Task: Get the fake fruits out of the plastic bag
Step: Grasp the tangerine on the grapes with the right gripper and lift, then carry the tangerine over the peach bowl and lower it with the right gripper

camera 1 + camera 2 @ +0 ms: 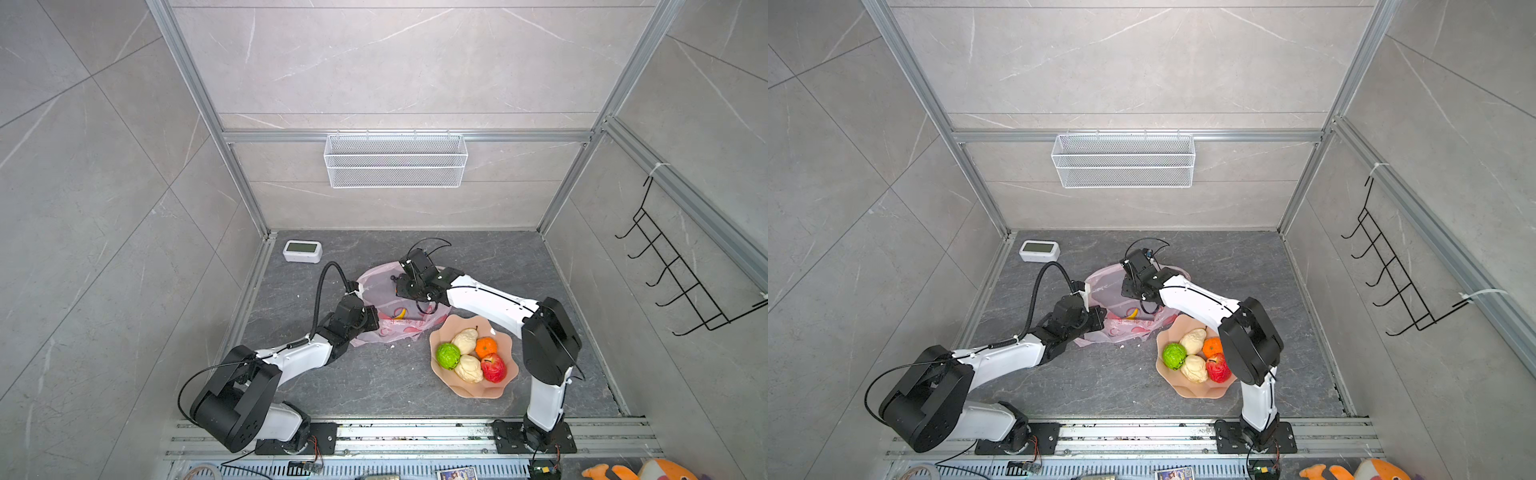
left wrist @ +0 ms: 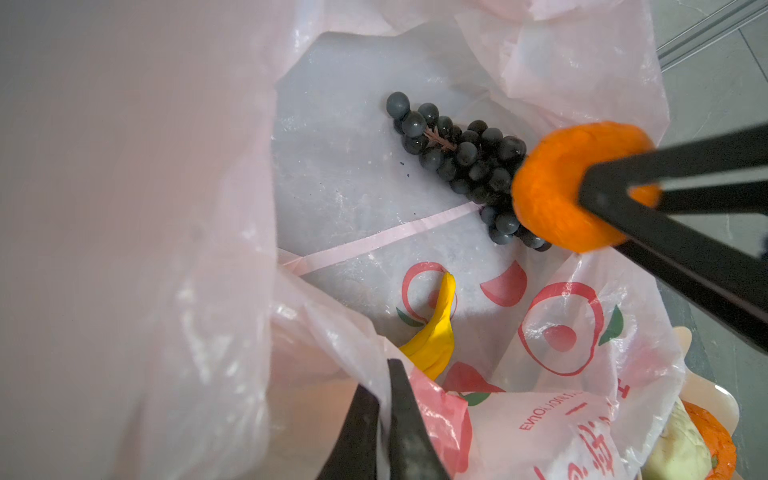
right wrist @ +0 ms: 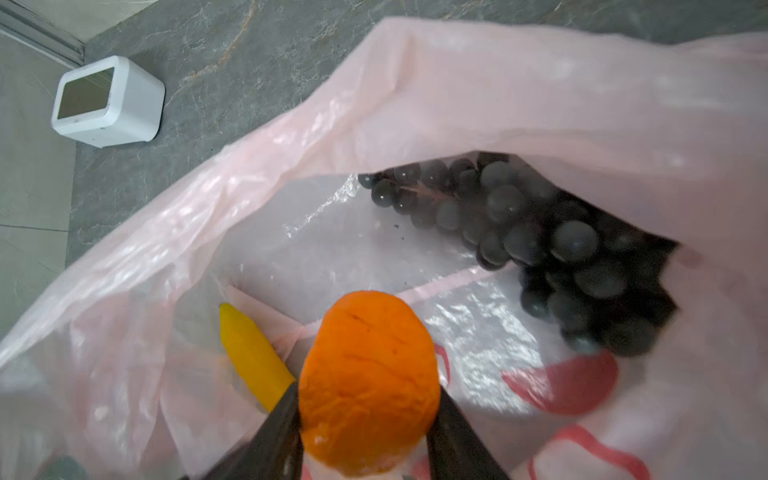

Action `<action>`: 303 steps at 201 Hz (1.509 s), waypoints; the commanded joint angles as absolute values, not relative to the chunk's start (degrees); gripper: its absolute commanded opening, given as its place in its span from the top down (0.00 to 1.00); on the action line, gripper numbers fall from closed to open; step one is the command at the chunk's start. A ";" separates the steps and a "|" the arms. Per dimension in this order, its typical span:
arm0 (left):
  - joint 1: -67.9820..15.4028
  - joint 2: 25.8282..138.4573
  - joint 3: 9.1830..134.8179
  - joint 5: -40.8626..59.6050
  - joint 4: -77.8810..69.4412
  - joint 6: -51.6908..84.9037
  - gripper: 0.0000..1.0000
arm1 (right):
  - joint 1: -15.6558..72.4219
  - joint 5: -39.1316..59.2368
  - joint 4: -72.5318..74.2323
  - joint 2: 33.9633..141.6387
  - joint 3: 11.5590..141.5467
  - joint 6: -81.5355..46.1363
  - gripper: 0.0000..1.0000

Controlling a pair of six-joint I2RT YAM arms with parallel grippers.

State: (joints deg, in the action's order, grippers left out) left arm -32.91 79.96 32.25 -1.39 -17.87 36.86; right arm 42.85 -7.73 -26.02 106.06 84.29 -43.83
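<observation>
Red lettering point(image 2: 548, 415) on the plastic bag point(image 2: 623, 353), mirrored and creased, not legible

plastic bag point(image 2: 561, 62): thin translucent film, crinkled, shiny at the creases.
orange point(image 3: 370, 386): matt, pitted, wrinkled skin.
grape bunch point(image 2: 465, 162): smooth dark beads, dull sheen.
banana point(image 2: 436, 332): smooth, glossy yellow.
desk point(image 1: 374, 386): grey veined stone look, matt.
dish point(image 1: 473, 391): rigid smooth peach plastic, slight gloss.
wire basket point(image 1: 395, 160): white metal mesh.
frame rails point(image 1: 407, 136): bare silvery metal.

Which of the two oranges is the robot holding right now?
The orange inside the plastic bag, pinched by the right gripper near the grape bunch. The other orange lies untouched in the peach-pink dish.
</observation>
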 commanded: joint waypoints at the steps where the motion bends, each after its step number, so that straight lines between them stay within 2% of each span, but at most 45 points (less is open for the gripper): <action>1: -33.08 79.90 34.47 -1.52 -17.67 35.40 0.89 | 43.62 -11.68 -32.46 98.80 80.07 -40.81 0.53; 74: -33.10 80.67 34.63 -1.41 -17.84 35.60 0.90 | 47.40 -20.30 -51.51 85.49 71.38 -40.31 0.55; 141: -33.13 80.57 34.70 -1.59 -17.86 35.43 0.90 | 48.91 -23.99 -66.74 78.48 67.62 -43.36 0.55; 303: -33.12 80.85 34.77 -1.60 -17.75 35.48 0.90 | 51.66 -30.05 -76.07 89.54 68.35 -44.84 0.54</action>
